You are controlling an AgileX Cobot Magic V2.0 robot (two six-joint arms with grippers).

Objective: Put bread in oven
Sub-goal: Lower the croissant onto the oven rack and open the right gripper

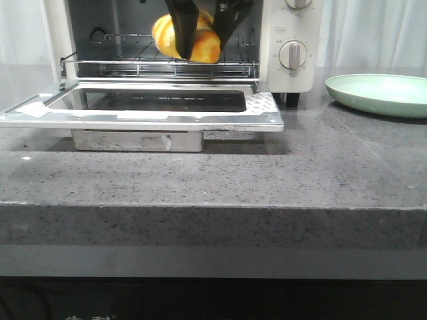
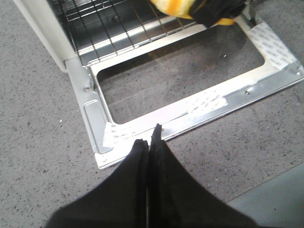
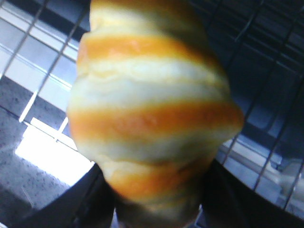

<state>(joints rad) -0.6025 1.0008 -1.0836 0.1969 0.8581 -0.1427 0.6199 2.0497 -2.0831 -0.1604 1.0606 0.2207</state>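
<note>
The front view shows the right tool [image 1: 203,43] gripping the bread [image 1: 187,39] above the oven [image 1: 293,47] rack, long axis sideways; left tool [image 2: 149,142] closed, empty.

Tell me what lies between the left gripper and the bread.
In the left wrist view, the oven's open glass door lies flat between the shut left gripper and the bread, then the wire rack's front edge.

Front view looking level across the worktop [image 1: 213,180] into the oven [image 1: 293,40]; left wrist looking down on its open door [image 2: 190,111]; right wrist pressing close against the bread [image 3: 152,114].
</note>
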